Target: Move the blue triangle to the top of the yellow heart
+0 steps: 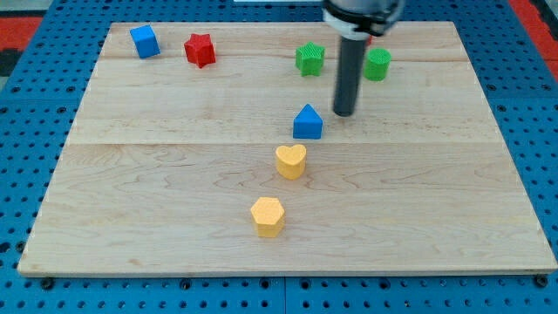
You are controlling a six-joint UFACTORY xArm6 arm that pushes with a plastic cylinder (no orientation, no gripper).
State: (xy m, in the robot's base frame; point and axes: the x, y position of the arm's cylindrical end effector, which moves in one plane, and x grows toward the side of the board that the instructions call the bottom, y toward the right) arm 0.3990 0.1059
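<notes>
Looking across a pale wooden board (pixel 174 218) set on a blue pegboard surface (pixel 26 131), the nearest block is a yellow hexagon (pixel 268 216), just below the middle of the frame. A little farther back and slightly right sits the yellow heart (pixel 291 161). Directly beyond it, near but with a thin strip of board between them, is the blue triangle (pixel 307 122), already lying just above the heart. My tip (pixel 344 113), the lower end of a plain dark rod with nothing that opens or closes and carrying nothing, stands just to the right of the triangle and slightly beyond it, apart from it by a narrow gap.

Farther back, a green star-like block (pixel 309 58) lies upper centre, and a green block (pixel 377 64) of rounded shape sits right of the rod. At the upper left are a red star (pixel 200 50) and a blue cube (pixel 145 41).

By my judgement the task is almost finished. Any remaining push should be short and gentle, nudging the triangle a touch leftward so it centres over the heart, without knocking the heart itself.
</notes>
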